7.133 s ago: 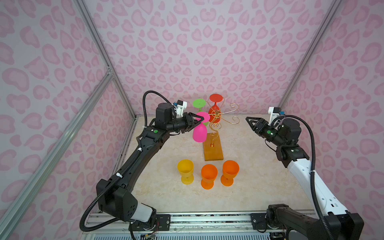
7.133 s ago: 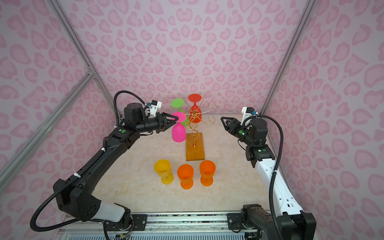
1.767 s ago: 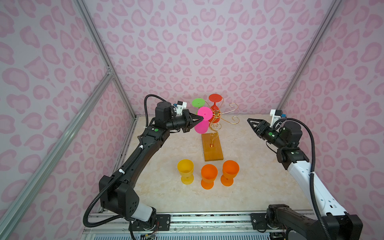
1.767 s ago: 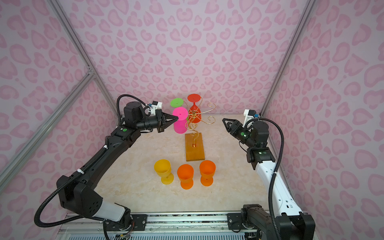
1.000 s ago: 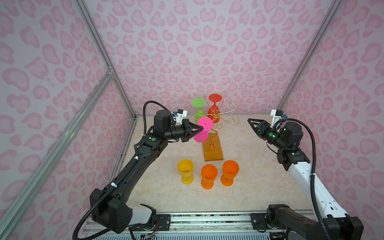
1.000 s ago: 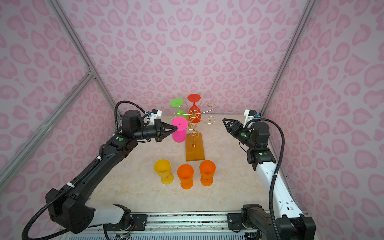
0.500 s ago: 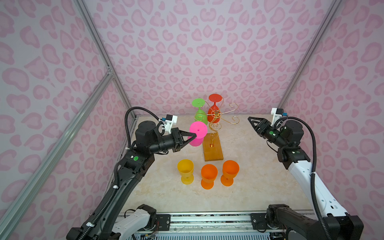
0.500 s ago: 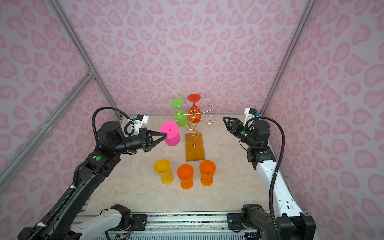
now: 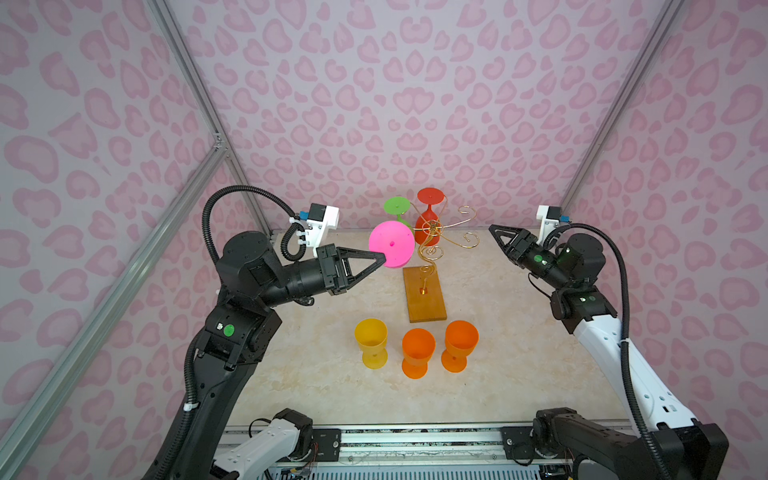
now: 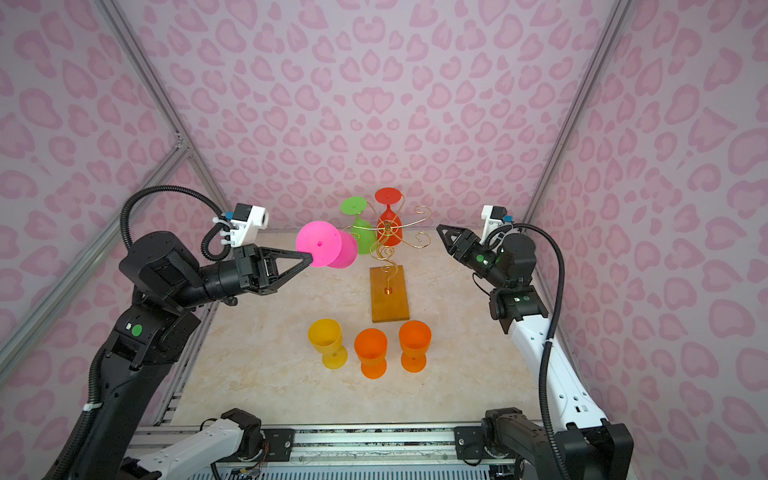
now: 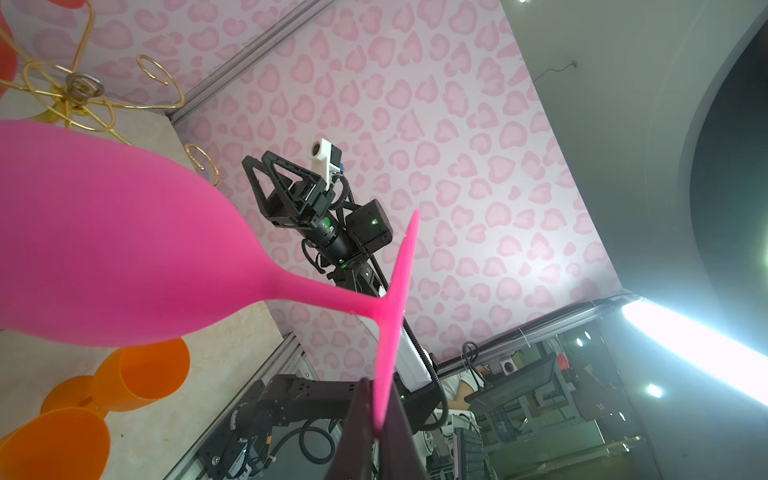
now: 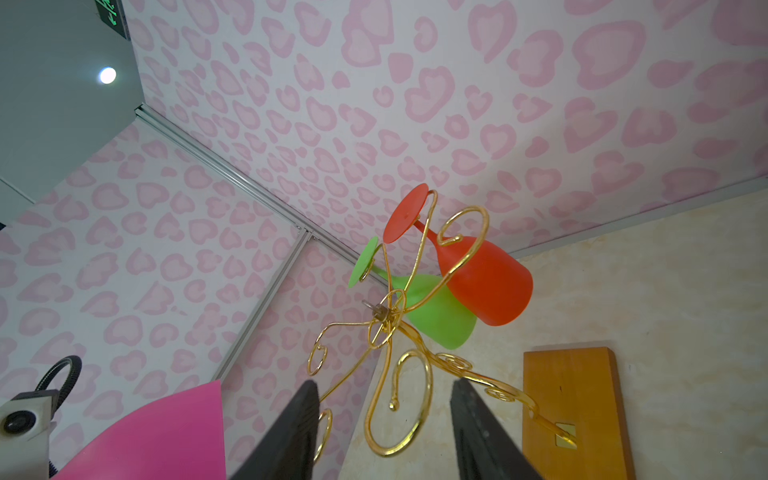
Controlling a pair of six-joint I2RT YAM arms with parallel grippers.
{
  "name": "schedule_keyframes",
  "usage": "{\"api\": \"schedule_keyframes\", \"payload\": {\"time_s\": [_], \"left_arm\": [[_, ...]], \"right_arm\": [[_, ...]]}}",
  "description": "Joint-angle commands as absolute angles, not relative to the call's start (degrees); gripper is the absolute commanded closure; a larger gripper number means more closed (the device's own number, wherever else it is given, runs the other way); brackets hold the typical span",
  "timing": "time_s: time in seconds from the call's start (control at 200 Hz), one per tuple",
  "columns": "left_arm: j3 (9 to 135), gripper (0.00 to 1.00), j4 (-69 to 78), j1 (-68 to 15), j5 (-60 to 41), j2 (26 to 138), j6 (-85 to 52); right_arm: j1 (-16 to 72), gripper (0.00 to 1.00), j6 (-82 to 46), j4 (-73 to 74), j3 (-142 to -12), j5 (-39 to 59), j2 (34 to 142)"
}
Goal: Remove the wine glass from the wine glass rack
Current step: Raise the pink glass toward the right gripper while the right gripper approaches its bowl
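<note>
Left tool (image 9: 384, 259) clamped on the foot of the pink wine glass (image 9: 395, 243), glass held sideways in the air left of the wine glass rack (image 9: 427, 296), clear of its arms, right tool (image 9: 493, 229) stood open

No readable text anywhere. Only candidate is a green sign (image 12: 111, 16) on the ceiling (image 12: 50, 91) in the right wrist view: cut off at the frame edge, white marks illegible. Green round sticker (image 9: 228, 330) on the left arm (image 9: 245, 286): blank. Small dark marks (image 9: 665, 409) on the right arm's white link (image 9: 611, 361): too small to read.
</note>
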State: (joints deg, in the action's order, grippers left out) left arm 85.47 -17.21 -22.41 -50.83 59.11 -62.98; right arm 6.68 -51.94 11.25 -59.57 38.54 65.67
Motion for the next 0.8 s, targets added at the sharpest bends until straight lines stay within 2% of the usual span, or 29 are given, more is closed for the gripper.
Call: {"api": "schedule_keyframes", "payload": {"time_s": [0.0, 0.415, 0.795], "left_arm": [[86.7, 0.98, -6.0, -22.3, -52.9, 60.5, -65.4], [78.7, 0.98, 35.0, -23.1, -51.8, 70.0, -86.1], [74.4, 0.98, 51.5, -26.0, -49.1, 76.7, -97.3]], "right_arm": [[8.0, 0.49, -52.7, 20.7, -58.9, 40.7, 65.9], [11.5, 0.41, -70.5, 54.7, -58.2, 47.2, 75.6], [14.6, 0.4, -79.8, 70.3, -60.6, 47.7, 84.6]]}}
